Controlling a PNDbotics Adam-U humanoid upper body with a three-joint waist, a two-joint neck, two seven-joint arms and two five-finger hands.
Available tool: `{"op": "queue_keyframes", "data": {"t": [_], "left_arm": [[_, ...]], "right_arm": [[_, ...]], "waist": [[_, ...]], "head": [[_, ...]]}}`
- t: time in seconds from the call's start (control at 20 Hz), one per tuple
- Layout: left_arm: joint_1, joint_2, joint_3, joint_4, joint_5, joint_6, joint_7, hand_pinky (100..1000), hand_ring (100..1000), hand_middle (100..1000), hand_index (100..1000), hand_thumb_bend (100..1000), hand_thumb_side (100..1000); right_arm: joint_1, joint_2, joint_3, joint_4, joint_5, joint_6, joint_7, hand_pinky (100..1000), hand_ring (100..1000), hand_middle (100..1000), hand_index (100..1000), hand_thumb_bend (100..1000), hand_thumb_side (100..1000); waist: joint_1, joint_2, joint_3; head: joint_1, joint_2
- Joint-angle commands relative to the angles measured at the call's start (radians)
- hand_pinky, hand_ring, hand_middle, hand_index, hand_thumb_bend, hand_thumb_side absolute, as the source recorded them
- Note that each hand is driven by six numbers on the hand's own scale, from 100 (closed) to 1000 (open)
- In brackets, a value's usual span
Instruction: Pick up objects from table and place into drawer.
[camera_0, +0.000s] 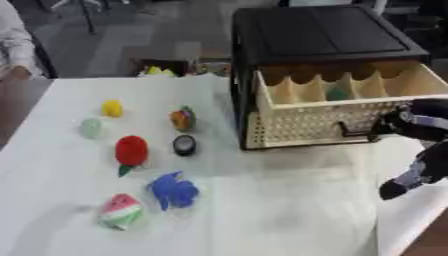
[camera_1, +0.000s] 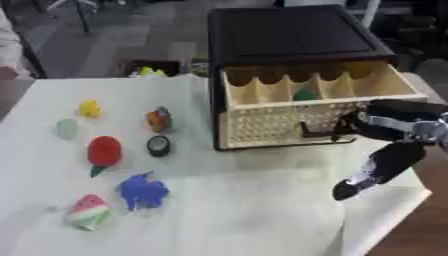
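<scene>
At drawer (camera_0: 350, 107) handle (camera_1: 319, 134), right hand (camera_1: 372, 125), fingers open.

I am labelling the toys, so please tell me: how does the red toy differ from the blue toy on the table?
The red toy is rounded and smooth, with a small green tip at its lower end; the blue toy is irregular, with points sticking out. The red toy lies farther from the robot, the blue toy nearer and a little more toward the drawer side. Both lie on the white table, untouched.
</scene>
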Motion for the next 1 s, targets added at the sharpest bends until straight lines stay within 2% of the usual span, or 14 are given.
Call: {"op": "queue_keyframes", "data": {"t": [0.05, 0.6, 1.0], "left_arm": [[-0.007, 0.026, 0.009, -0.013, -0.002, 0.001, 0.000, 568, 643, 638, 766, 100, 835], [-0.005, 0.029, 0.010, -0.013, -0.003, 0.000, 0.001, 569, 643, 639, 767, 100, 834], [-0.005, 0.032, 0.010, -0.013, -0.003, 0.004, 0.004, 569, 643, 638, 767, 100, 835]], "right_arm": [[-0.004, -0.034, -0.020, 0.005, 0.009, -0.003, 0.002, 100, 100, 100, 755, 1000, 658], [0.007, -0.038, -0.020, -0.016, -0.013, -0.015, 0.027, 100, 100, 100, 742, 1000, 623], [0.006, -0.042, -0.022, -0.039, -0.043, -0.014, 0.038, 100, 100, 100, 740, 1000, 630]], "waist": [[-0.001, -0.013, -0.002], [-0.002, -0.016, -0.007], [-0.008, -0.021, -0.012]], "head": [[0.002, -0.010], [0.003, -0.008], [0.003, -0.007]]}}
